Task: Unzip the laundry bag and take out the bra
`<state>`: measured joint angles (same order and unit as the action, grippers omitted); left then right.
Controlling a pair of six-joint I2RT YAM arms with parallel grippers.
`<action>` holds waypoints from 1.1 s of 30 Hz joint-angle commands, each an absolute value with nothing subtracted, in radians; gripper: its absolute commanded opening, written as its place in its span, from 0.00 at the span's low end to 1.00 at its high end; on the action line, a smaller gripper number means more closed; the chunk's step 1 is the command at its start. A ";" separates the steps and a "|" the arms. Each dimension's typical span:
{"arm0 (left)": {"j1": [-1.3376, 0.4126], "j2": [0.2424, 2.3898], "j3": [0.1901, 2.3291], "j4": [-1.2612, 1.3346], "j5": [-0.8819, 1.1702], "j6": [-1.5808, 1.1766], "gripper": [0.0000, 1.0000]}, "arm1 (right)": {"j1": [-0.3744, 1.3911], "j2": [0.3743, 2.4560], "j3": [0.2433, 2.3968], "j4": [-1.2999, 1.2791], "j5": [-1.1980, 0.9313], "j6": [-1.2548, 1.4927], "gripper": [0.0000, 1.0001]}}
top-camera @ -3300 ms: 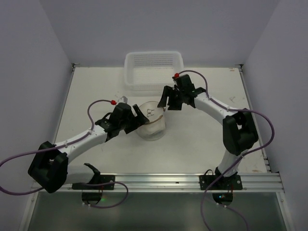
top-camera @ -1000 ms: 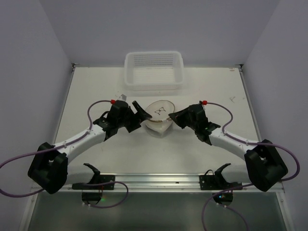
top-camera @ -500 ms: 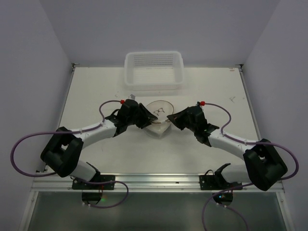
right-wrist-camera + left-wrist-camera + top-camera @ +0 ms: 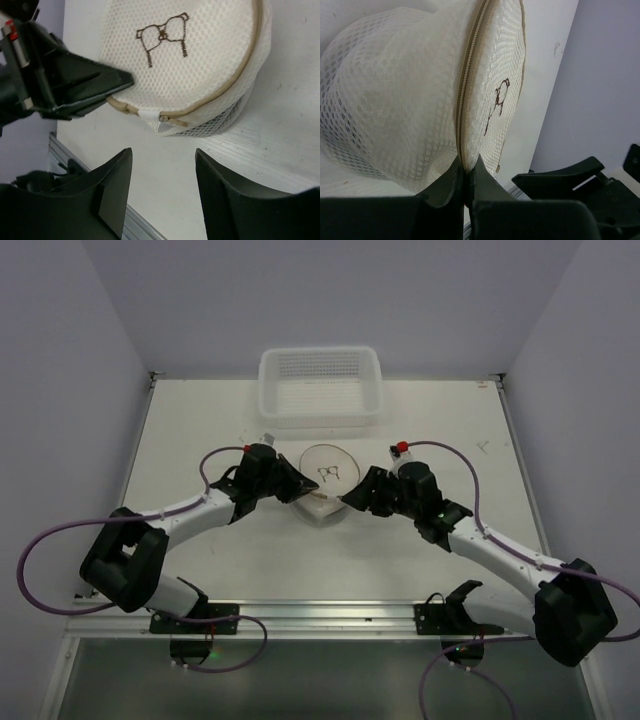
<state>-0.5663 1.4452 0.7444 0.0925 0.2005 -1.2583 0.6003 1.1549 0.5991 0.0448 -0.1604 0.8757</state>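
The laundry bag (image 4: 328, 478) is a small round drum of whitish mesh with a tan zipper and a dark bra icon on its flat face, standing mid-table. My left gripper (image 4: 301, 493) is shut on the bag's zipped rim (image 4: 466, 167) at its left edge. In the left wrist view the mesh side (image 4: 395, 110) fills much of the frame's left half. My right gripper (image 4: 162, 159) stands open just short of the bag (image 4: 200, 50), and the zipper pull (image 4: 174, 120) lies ahead of its fingertips, untouched. In the top view it (image 4: 352, 502) sits at the bag's right. The bra is hidden.
A white perforated plastic basket (image 4: 320, 421) stands at the back of the table, just behind the bag. A metal rail (image 4: 360, 615) runs along the near edge by the arm bases. Walls close in on the left, back and right.
The left gripper moved in to the bag and shut on its rim. The right gripper, shut on the bag's right edge before, has opened and let go.
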 commanded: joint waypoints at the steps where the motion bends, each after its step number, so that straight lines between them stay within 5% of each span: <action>1: -0.538 1.410 0.742 0.129 0.282 -1.195 0.00 | 0.601 1.085 0.623 0.003 -0.256 0.594 0.56; 33: -0.497 1.411 0.816 0.051 0.426 -1.083 0.00 | 0.603 1.384 0.818 -0.032 -0.451 0.256 0.36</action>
<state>-0.5117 1.4227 0.7727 0.0563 0.3714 -1.1099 0.6003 1.3766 0.7799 -0.0452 -0.4080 0.3019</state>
